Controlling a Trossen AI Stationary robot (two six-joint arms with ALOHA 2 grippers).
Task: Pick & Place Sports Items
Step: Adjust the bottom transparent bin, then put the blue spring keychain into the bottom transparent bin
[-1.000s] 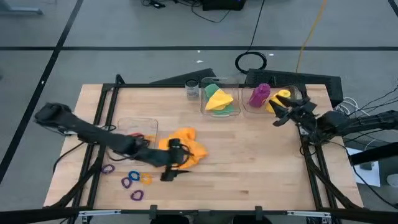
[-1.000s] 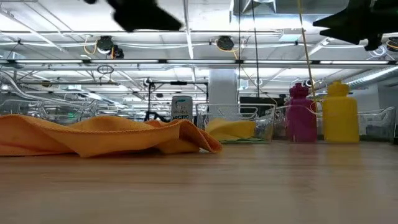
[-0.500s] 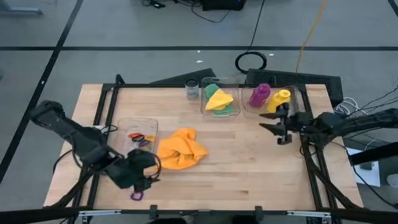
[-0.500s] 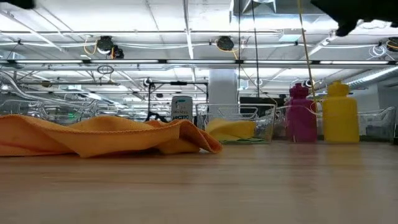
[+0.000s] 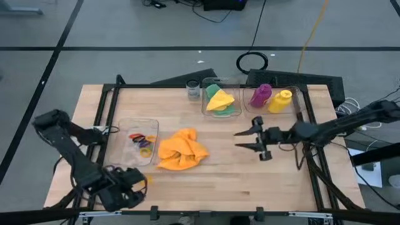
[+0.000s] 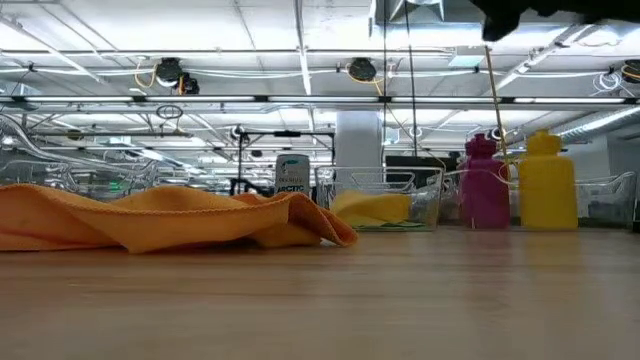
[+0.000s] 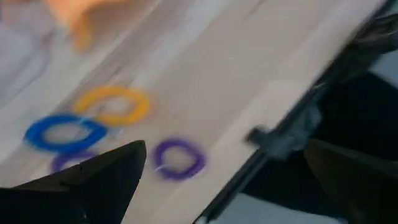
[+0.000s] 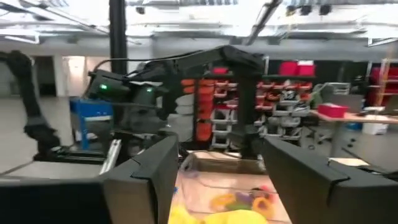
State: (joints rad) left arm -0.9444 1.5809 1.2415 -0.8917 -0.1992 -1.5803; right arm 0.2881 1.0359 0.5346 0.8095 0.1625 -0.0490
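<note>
An orange cloth (image 5: 181,150) lies crumpled on the table's middle; it also shows in the low view (image 6: 170,220). My right gripper (image 5: 237,140) is open and level, just right of it, touching nothing. A purple bottle (image 5: 260,95) and a yellow bottle (image 5: 281,100) stand at the far right. Yellow and green cloths (image 5: 220,100) lie in a clear box. My left gripper (image 5: 134,187) is open above the loose rings near the front left edge: a yellow ring (image 7: 115,104), a blue ring (image 7: 65,132) and two purple rings (image 7: 179,158).
A clear box (image 5: 139,140) holding several coloured rings stands left of the orange cloth. A small can stands at the far edge. Dark frame bars run along the table's left and right sides. Bare wood lies between the cloth and the front edge.
My left gripper has gone from the orange cloth's near edge toward the table's near left corner, over the loose rings. My right gripper has gone from beside the bottles toward the table's left, toward the orange cloth. The cloth and bottles have stayed in place.
</note>
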